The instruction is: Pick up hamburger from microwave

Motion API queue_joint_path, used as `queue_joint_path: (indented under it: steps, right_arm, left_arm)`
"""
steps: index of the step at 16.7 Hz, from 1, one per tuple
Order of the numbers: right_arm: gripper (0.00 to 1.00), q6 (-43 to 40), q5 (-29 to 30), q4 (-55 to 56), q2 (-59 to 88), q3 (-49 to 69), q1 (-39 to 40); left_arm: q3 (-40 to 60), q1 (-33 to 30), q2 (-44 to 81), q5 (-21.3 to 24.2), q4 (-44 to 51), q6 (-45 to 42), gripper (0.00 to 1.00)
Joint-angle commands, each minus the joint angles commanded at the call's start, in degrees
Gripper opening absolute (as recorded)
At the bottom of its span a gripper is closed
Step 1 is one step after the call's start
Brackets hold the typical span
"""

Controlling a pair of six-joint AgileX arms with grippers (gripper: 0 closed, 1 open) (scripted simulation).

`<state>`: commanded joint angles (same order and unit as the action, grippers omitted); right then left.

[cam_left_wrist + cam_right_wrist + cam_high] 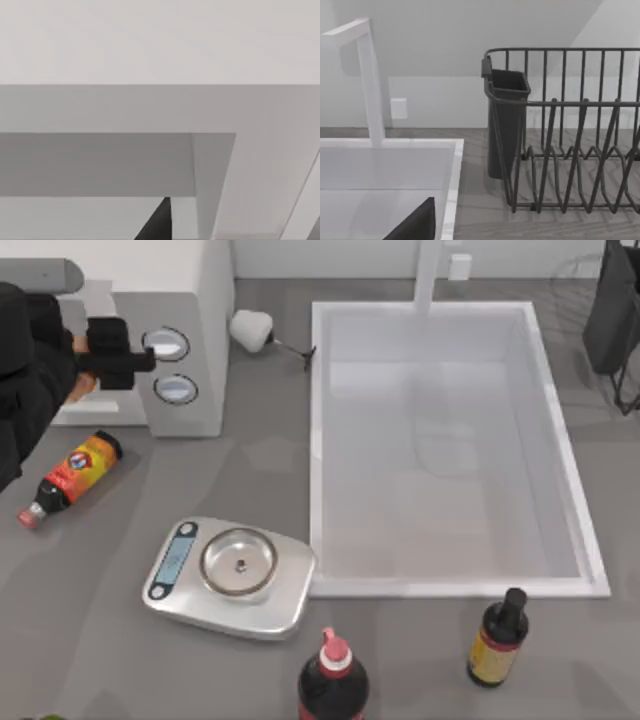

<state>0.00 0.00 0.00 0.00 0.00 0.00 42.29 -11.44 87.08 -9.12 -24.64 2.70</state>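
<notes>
The left gripper (118, 358) sits at about ten o'clock on the worktop (420, 650), black and reaching into the open front of the microwave (195, 300), just beside the two round dials. How far its fingers stand apart I cannot tell; the arm's dark bulk covers them. A sliver of orange-brown shows right against the gripper's body, at the microwave's mouth: that looks like the hamburger (82, 386), mostly hidden, and whether the fingers actually touch it is not clear. The left wrist camera looks onto pale microwave walls (150, 110) with a dark tip at the lower edge.

Farther out, a red-orange sauce bottle (72, 476) lies on its side at nine o'clock, near the microwave's front. A silver kitchen scale (230, 575) sits at about seven o'clock, with two upright dark bottles, one at six (333, 680) and one at five (498, 640), the six o'clock one cut off by the edge. The white sink (318, 440) fills the centre and right.

The right arm (612, 310) is out of the top camera's view, its wrist camera facing a dark dish rack (570, 150) and the faucet (370, 85).
</notes>
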Motion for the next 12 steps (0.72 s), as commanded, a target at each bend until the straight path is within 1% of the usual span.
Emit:
queue_joint_path:
  steps: [3, 6, 9, 12]
  right_arm:
    - [1.00, 0.00, 0.00, 0.00, 0.00, 0.00, 0.00]
    - [1.00, 0.00, 0.00, 0.00, 0.00, 0.00, 0.00]
    - [1.00, 0.00, 0.00, 0.00, 0.00, 0.00, 0.00]
    - [1.00, 0.00, 0.00, 0.00, 0.00, 0.00, 0.00]
  left_arm:
    - [0.30, 0.39, 0.70, 0.36, -0.82, -0.05, 0.00]
    - [0.72, 0.88, 3.78, 2.06, -6.51, 0.22, 0.00]
    - [0.50, 0.97, 9.93, 3.37, -17.58, 0.55, 0.00]
    - [-2.36, 0.76, 18.26, 3.36, -30.11, 0.60, 0.00]
